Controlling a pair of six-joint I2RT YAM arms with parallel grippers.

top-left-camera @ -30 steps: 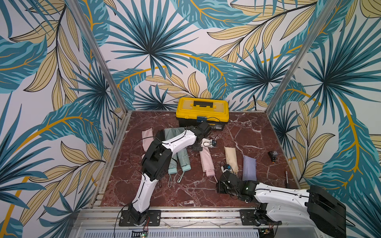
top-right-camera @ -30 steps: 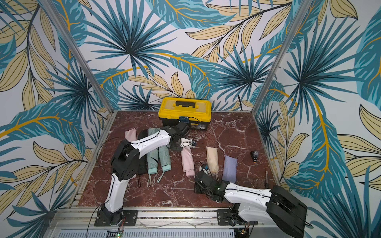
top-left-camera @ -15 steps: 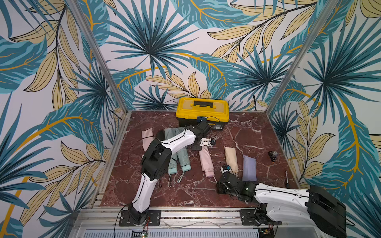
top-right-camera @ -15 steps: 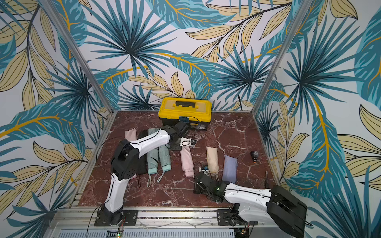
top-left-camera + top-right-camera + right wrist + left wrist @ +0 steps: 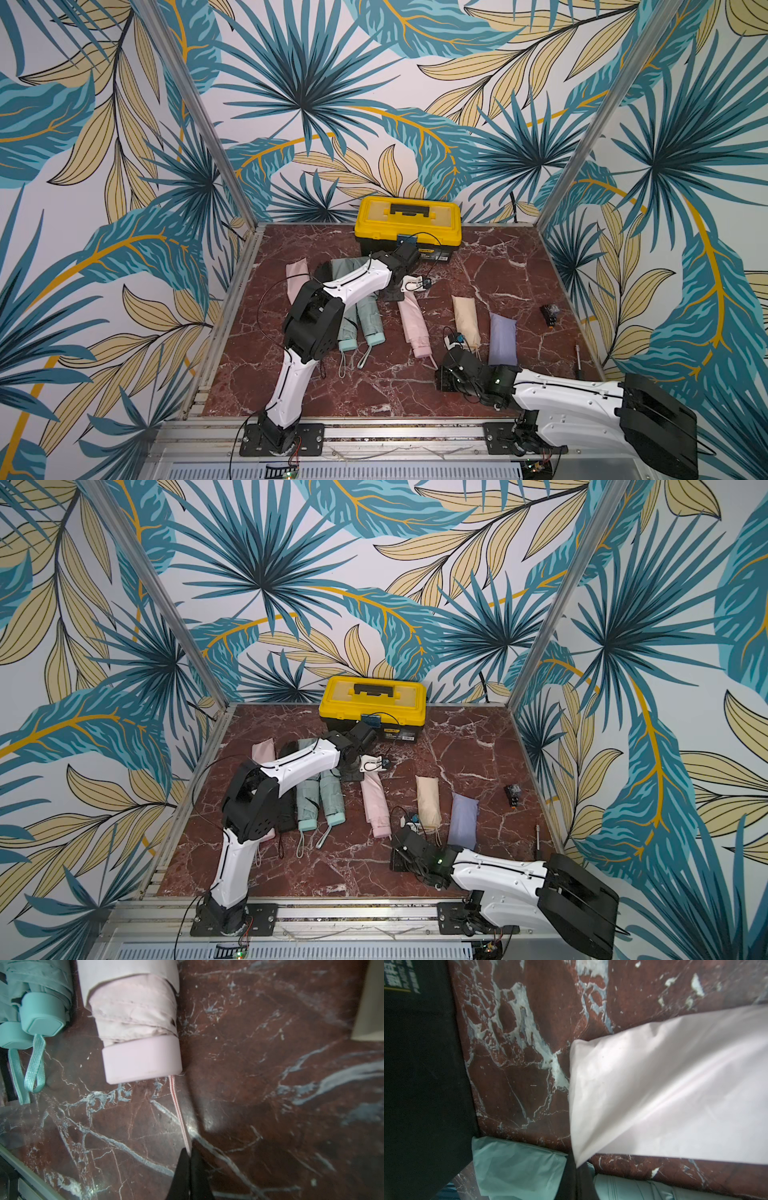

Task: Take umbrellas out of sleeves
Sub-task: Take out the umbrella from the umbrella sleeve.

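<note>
The pink umbrella [image 5: 143,1064] lies on the red marble table [image 5: 498,266], pleated canopy and blocky handle poking from the smooth pink sleeve [image 5: 664,1088]. The right gripper [image 5: 189,1156] is pinched tight on its wrist loop [image 5: 178,1109]; the left gripper [image 5: 576,1169] is clamped on the sleeve's far corner. Two mint umbrellas [image 5: 41,1014] lie just beside, the yellow-lidded toolbox [image 5: 409,226] behind

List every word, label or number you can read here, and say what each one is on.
Nothing here can be read.
Label on the toolbox front: too small to read in both top views.
Same label, left wrist view: white print on black, too blurred to read.
Umbrellas, sleeves: no print visible.
</note>
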